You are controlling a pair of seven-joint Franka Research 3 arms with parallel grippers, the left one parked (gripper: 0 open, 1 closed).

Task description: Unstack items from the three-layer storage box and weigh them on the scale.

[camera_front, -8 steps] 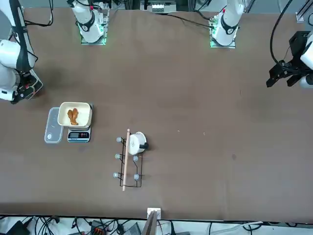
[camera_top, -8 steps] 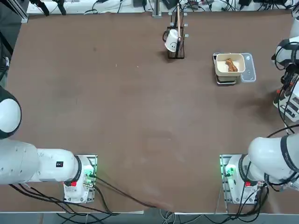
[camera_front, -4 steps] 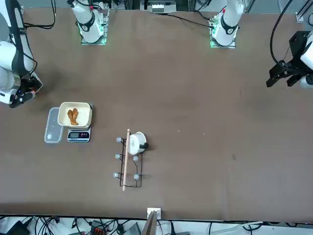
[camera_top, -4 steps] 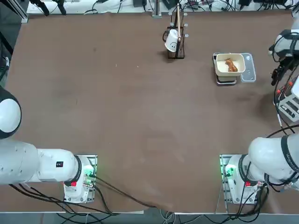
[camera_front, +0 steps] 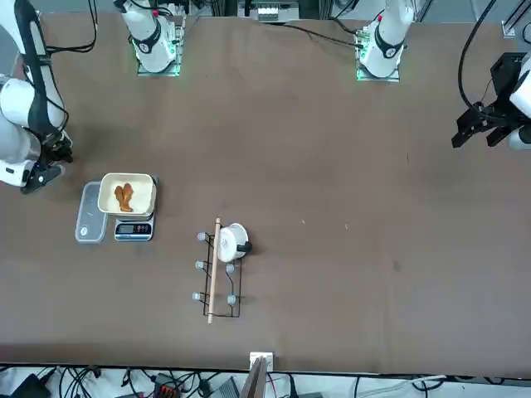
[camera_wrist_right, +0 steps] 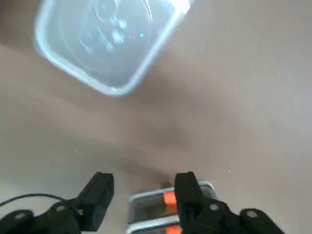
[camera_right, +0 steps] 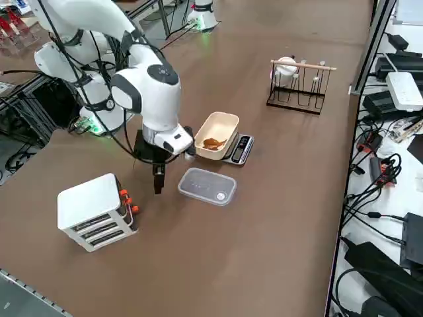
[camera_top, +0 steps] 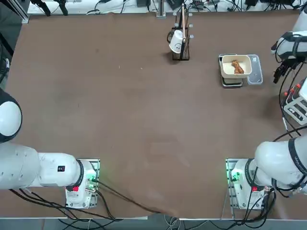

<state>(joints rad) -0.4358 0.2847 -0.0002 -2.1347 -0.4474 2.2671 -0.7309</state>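
Right gripper [camera_right: 158, 179] moved away from the three-layer storage box [camera_right: 96, 211], fingers spread and empty, box just beside and below it, fried chicken drumsticks in cream bowl [camera_right: 216, 135] on the scale [camera_right: 239, 148] beyond

the three-layer storage box [camera_right: 94, 211] stood near the table's right edge, a white block with grey slatted fronts and small red-orange tabs [camera_right: 128, 201] down one corner, all layers pushed in. well apart from it, the scale [camera_right: 239, 148] lay flat with its dark base and display showing, a cream square bowl [camera_right: 218, 129] sitting on it. two brown fried chicken drumsticks rested inside the bowl, touching each other
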